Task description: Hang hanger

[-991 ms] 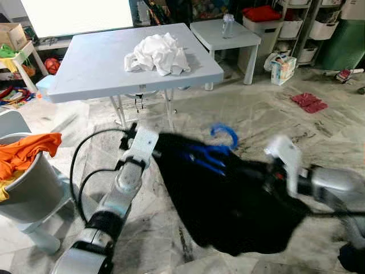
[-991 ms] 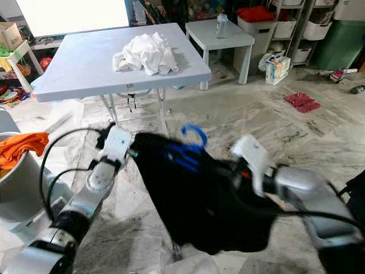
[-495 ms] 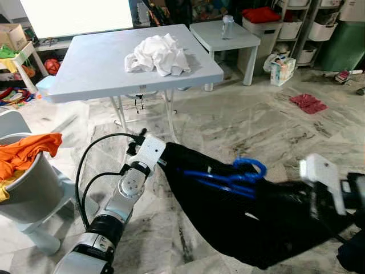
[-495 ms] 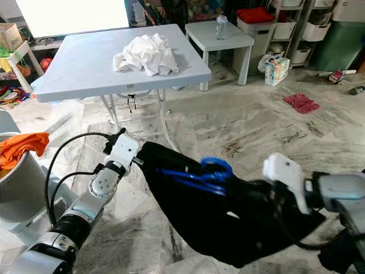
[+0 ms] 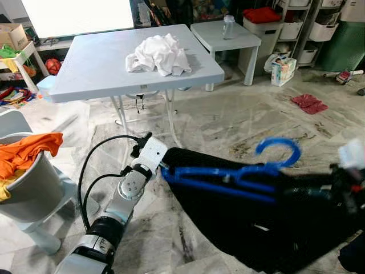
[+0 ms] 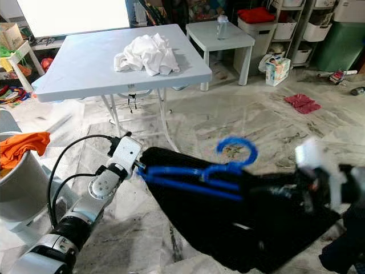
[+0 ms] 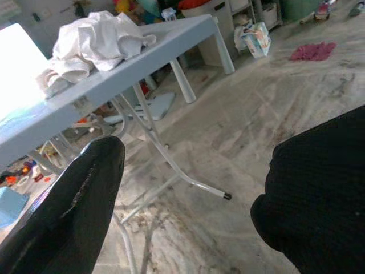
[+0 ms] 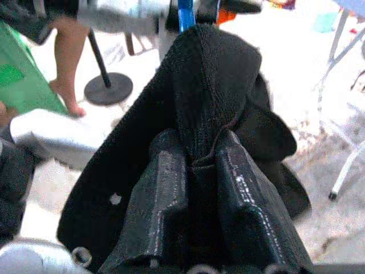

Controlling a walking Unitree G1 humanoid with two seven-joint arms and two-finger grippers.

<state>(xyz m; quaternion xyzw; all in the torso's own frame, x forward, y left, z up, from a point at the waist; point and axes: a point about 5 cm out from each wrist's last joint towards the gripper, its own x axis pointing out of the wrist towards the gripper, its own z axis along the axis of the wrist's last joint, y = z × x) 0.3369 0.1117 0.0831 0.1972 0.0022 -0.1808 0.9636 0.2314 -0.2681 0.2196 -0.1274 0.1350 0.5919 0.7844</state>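
A black garment [image 5: 256, 222] hangs stretched between my two grippers, low over the floor. A blue hanger [image 5: 228, 180] is threaded into it, its hook [image 5: 279, 149] standing up above the cloth. My left gripper [image 5: 162, 169] is at the hanger's left end. In the left wrist view one black finger [image 7: 85, 194] stands wide apart from the other side, which is covered by black cloth [image 7: 319, 194]. My right gripper [image 8: 197, 149] is shut on a fold of the garment and appears blurred at the far right [image 5: 342, 188].
A light blue folding table [image 5: 91, 74] with a heap of white cloth [image 5: 158, 53] stands ahead. A small table [image 5: 219, 35] with a bottle [image 5: 228, 25] and shelves are behind it. A basket of orange clothes [image 5: 25, 154] is at my left. A person's leg [image 8: 68, 63] is nearby.
My right gripper swung out to the right, pulling the garment taut. The hanger's hook rose and shifted right. My left gripper stayed almost in place.
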